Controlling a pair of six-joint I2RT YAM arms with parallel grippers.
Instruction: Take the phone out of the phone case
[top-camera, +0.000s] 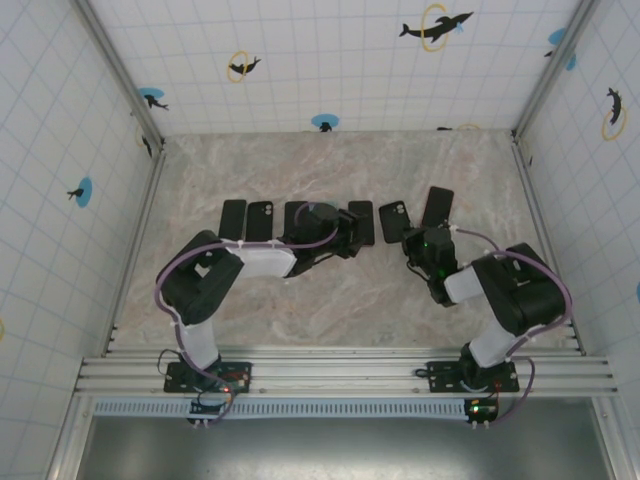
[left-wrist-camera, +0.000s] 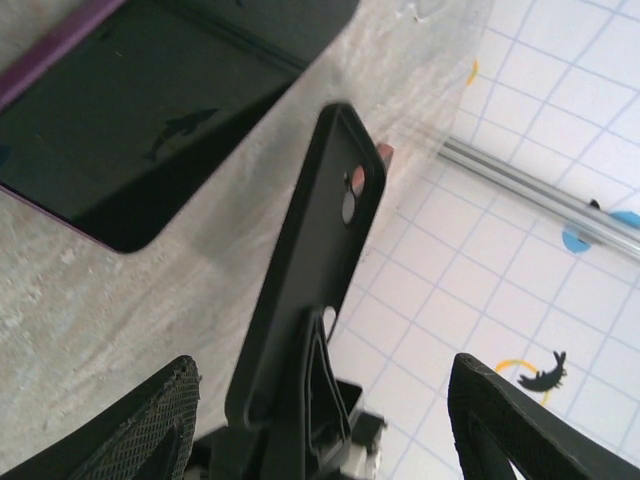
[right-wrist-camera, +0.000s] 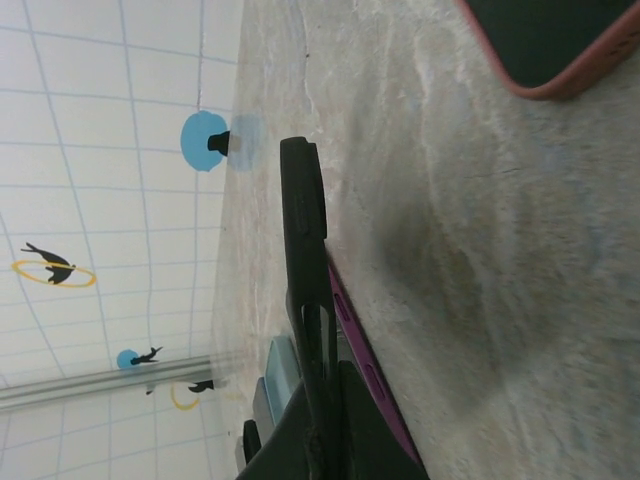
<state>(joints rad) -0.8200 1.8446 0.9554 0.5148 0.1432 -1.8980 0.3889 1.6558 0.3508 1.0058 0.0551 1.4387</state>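
Marble tabletop (top-camera: 330, 295); right gripper (top-camera: 418, 243) pinching black case (right-wrist-camera: 303, 230).

A black phone case (left-wrist-camera: 315, 230) stands on edge, tilted, its camera cutout near the top. It rises between the spread fingers (left-wrist-camera: 150, 425) of the left gripper (left-wrist-camera: 322, 362) and touches neither. Just beside it, a dark-screened phone (left-wrist-camera: 150, 110) with a purple edge lies flat on the marble table (left-wrist-camera: 100, 300). Behind is a tiled wall (left-wrist-camera: 500, 250) with a dolphin sticker (left-wrist-camera: 545, 372).
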